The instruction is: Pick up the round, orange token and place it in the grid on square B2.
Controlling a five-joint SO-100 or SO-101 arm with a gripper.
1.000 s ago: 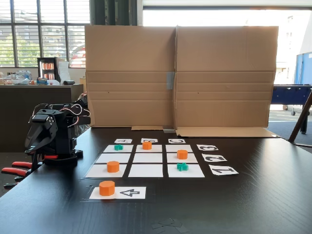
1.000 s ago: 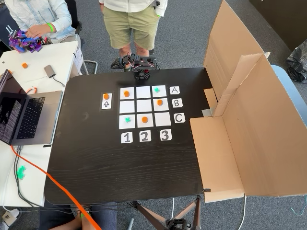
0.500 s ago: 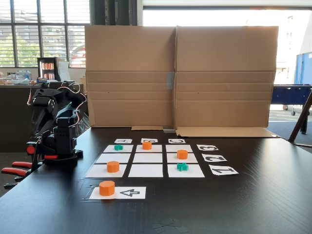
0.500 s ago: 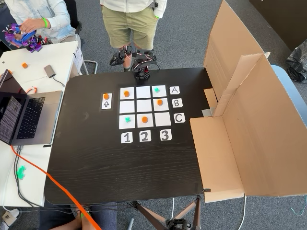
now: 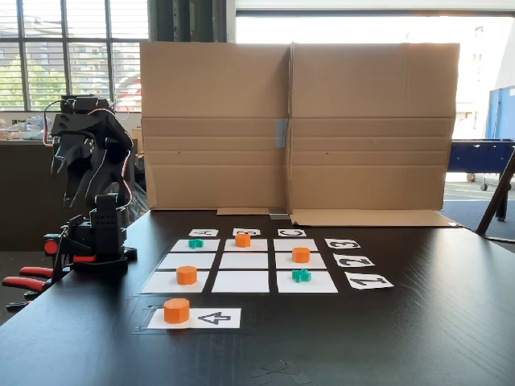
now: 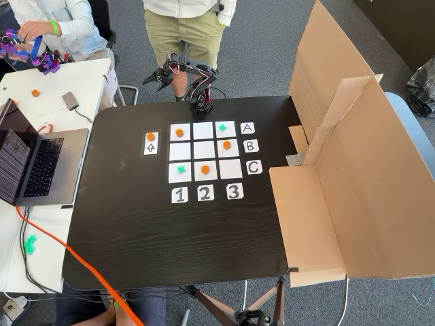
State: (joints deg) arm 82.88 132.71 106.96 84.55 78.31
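My hand (image 6: pixel 151 79) hangs raised off the worktop's (image 6: pixel 170 238) far edge, holding and touching nothing; how wide its fingers stand I cannot tell. In the low fixed view my arm (image 5: pixel 87 161) is a dark folded mass. The high fixed view shows a laptop (image 6: pixel 34 166) and a standing person (image 6: pixel 183 30); the low one shows the cardboard screen (image 5: pixel 298 129) face-on.

The round, orange token (image 5: pixel 176 310) is a short thick puck with a flat top, resting on the arrow sheet (image 5: pixel 213 318), just beside the grid (image 6: pixel 206 151). Square B2 (image 6: pixel 202 150) lies bare and white.
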